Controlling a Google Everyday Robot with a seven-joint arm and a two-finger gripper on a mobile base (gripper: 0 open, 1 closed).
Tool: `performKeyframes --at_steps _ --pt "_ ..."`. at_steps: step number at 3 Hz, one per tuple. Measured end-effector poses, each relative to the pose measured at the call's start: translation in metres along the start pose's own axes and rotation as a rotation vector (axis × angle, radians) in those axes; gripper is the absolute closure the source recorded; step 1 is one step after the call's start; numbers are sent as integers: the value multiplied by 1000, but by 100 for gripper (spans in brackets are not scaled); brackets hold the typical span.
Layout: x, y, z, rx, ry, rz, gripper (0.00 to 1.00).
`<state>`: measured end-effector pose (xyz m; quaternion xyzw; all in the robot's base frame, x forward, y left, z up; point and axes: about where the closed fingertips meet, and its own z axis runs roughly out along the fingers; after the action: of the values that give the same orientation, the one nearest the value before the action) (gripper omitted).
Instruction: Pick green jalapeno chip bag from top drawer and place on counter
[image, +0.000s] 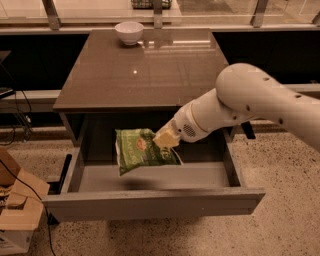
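The green jalapeno chip bag (137, 150) hangs in the air above the floor of the open top drawer (150, 202), tilted, with its shadow on the drawer floor below. My gripper (164, 140) is shut on the bag's right edge and holds it just under the front edge of the counter (142, 67). The white arm reaches in from the right.
A white bowl (129, 32) stands at the counter's back edge, a little left of centre. A pale ledge with metal posts (50, 12) runs behind it. Cardboard boxes (17, 200) and cables lie on the floor at the left of the drawer.
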<state>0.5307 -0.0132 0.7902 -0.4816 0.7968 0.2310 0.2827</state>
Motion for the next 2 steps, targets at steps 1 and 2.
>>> performKeyframes --at_steps 1,2 --pt "-37 -10 -76 108 -59 -102 100" --pt "-82 -39 -138 208 -81 -193 100"
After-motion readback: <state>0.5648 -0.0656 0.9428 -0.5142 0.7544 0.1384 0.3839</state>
